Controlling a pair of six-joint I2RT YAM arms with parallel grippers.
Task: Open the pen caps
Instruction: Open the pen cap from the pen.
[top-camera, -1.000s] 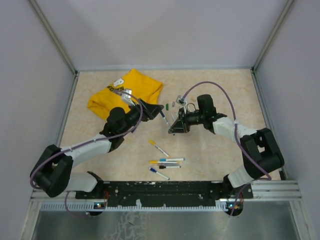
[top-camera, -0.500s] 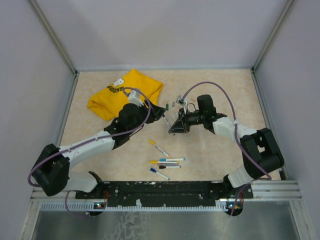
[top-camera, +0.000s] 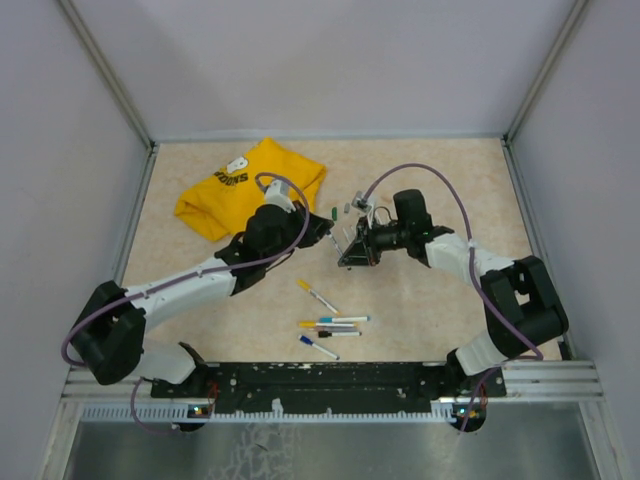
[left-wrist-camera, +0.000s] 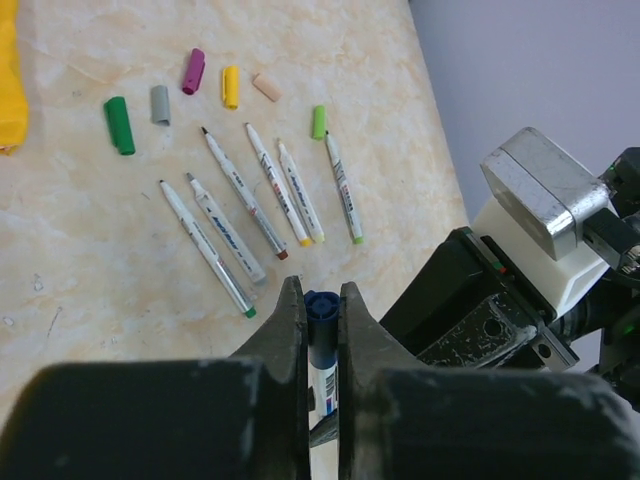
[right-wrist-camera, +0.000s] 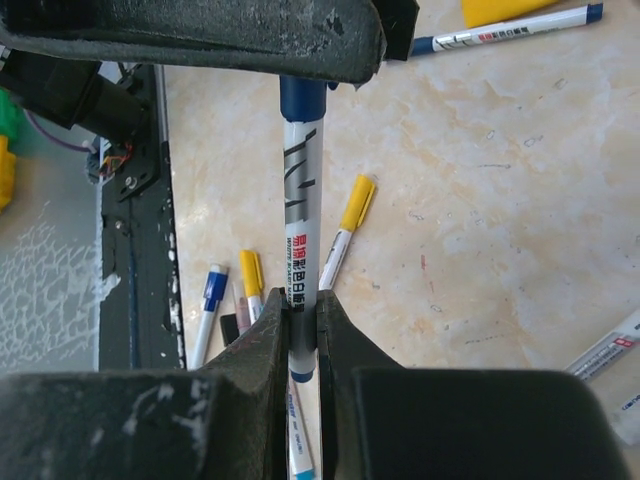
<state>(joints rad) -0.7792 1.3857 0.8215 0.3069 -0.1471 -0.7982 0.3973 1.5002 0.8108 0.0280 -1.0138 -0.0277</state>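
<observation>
Above the table (top-camera: 480, 170), mid-air: left fingers (left-wrist-camera: 288, 325) pinch the blue cap (left-wrist-camera: 320, 303); right fingers (right-wrist-camera: 268, 335) pinch the pen barrel (right-wrist-camera: 301, 200). Risk: an off-axis pull could slip the smooth barrel through, leaving the cap seated.

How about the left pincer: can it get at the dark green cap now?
Probably not yet. The left pincer is shut on the blue cap of a pen, the right pincer gripping its barrel. The dark green cap lies uncovered on the table, so it looks reachable after letting go.
</observation>
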